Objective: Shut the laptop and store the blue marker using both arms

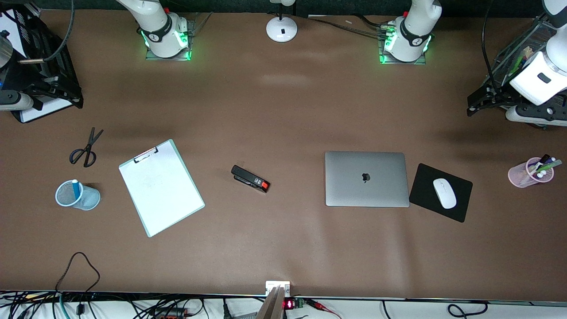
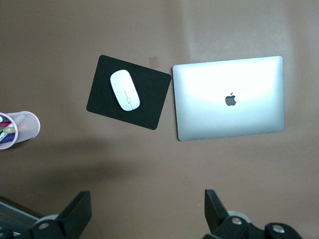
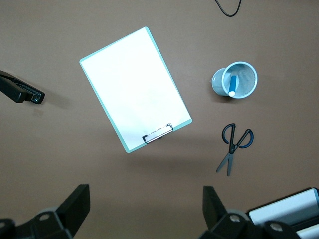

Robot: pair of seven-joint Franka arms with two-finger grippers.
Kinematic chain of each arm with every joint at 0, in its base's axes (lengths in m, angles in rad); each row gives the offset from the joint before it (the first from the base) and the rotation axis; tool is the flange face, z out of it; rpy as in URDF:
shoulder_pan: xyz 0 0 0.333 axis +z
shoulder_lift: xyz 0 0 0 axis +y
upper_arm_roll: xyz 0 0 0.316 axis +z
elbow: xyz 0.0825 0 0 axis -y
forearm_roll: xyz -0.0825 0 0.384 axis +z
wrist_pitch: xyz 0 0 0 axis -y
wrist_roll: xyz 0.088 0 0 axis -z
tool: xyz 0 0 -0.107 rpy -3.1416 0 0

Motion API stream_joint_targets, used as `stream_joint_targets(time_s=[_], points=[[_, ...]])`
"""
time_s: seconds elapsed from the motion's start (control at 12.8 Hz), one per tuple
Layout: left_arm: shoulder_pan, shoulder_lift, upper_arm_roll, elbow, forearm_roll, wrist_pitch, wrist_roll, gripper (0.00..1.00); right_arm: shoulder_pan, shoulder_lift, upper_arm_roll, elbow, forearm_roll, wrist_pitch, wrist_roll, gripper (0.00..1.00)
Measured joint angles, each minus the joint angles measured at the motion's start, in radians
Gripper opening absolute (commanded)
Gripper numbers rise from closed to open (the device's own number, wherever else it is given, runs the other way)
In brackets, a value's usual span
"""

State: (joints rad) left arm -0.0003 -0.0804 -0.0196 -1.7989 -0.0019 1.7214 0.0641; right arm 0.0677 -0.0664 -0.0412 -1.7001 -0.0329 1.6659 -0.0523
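The silver-grey laptop (image 1: 366, 178) lies closed with its apple logo up, toward the left arm's end of the table; it also shows in the left wrist view (image 2: 229, 97). The blue marker (image 1: 75, 188) stands in a blue mesh cup (image 1: 88, 199) toward the right arm's end; the right wrist view shows the marker (image 3: 232, 84) in the cup (image 3: 245, 68). My left gripper (image 2: 147, 196) is open and empty, high over the table's edge at the left arm's end (image 1: 480, 101). My right gripper (image 3: 146, 194) is open and empty, high over the right arm's end.
A clipboard (image 1: 160, 187), black scissors (image 1: 86, 148) and a black stapler (image 1: 250, 178) lie between cup and laptop. A white mouse (image 1: 444, 193) sits on a black pad (image 1: 425, 186) beside the laptop. A pink pen cup (image 1: 527, 173) and a black tray (image 1: 48, 66) stand at the table's ends.
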Motion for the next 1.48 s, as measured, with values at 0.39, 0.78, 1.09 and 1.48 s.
stream_joint_targets(time_s=[0.39, 0.78, 1.09, 1.48], points=[[0.000, 0.000, 0.000, 0.000, 0.000, 0.000, 0.000, 1.00, 0.001, -0.013, 0.002, 0.007, 0.018, -0.014, 0.001, 1.00], [0.000, 0.000, 0.000, 0.000, 0.000, 0.000, 0.000, 1.00, 0.001, -0.025, 0.002, 0.028, 0.018, -0.057, 0.001, 1.00], [0.000, 0.000, 0.000, 0.000, 0.000, 0.000, 0.000, 1.00, 0.001, -0.025, 0.005, 0.054, 0.018, -0.078, 0.041, 1.00], [0.000, 0.000, 0.000, 0.000, 0.001, 0.000, 0.000, 1.00, 0.001, -0.025, 0.000, 0.054, 0.018, -0.102, 0.090, 1.00]])
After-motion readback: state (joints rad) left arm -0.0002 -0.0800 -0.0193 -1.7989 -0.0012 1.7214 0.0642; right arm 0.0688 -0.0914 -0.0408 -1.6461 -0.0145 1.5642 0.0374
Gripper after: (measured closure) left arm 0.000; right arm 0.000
